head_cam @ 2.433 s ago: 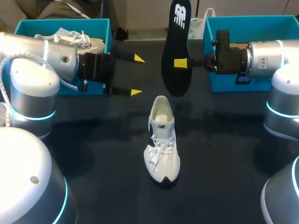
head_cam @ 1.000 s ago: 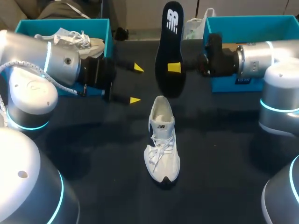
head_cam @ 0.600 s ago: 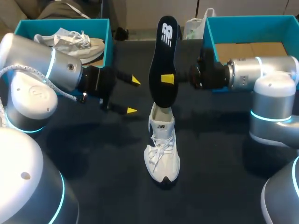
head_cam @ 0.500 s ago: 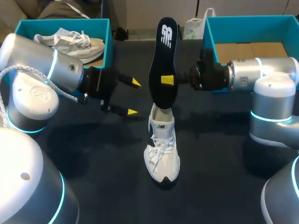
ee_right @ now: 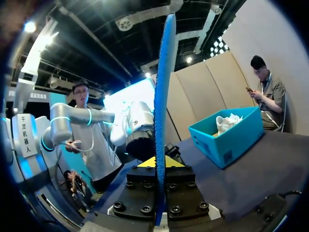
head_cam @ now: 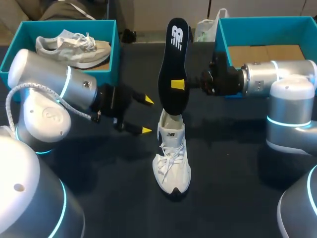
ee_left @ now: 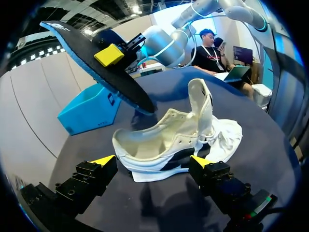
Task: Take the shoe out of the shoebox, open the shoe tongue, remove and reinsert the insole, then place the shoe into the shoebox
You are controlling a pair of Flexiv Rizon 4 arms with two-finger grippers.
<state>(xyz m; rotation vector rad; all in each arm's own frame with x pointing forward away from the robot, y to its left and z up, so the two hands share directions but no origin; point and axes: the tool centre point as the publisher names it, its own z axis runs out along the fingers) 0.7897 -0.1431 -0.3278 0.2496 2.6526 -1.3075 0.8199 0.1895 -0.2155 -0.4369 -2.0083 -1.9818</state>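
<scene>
At frame centre, right fingers (head_cam: 178,84) clamp the insole (head_cam: 172,59) upright over the heel opening of the shoe (head_cam: 172,153) on the counter (head_cam: 237,188); left fingers (head_cam: 146,130), open just beside, should brace the heel while it slides in.

The shoe (head_cam: 172,153) has a white upper of woven cloth with soft cord laces, matt all over. The insole (head_cam: 172,69) is matt black on its face; its edge looks fuzzy and blue, perhaps felt or foam. The shoebox (head_cam: 267,32) is plain teal card, unglossed. The left arm (head_cam: 54,87) and right arm (head_cam: 277,77) wear smooth silver shells — glossy, catching the light. The table (head_cam: 233,168) is dark and matt.
</scene>
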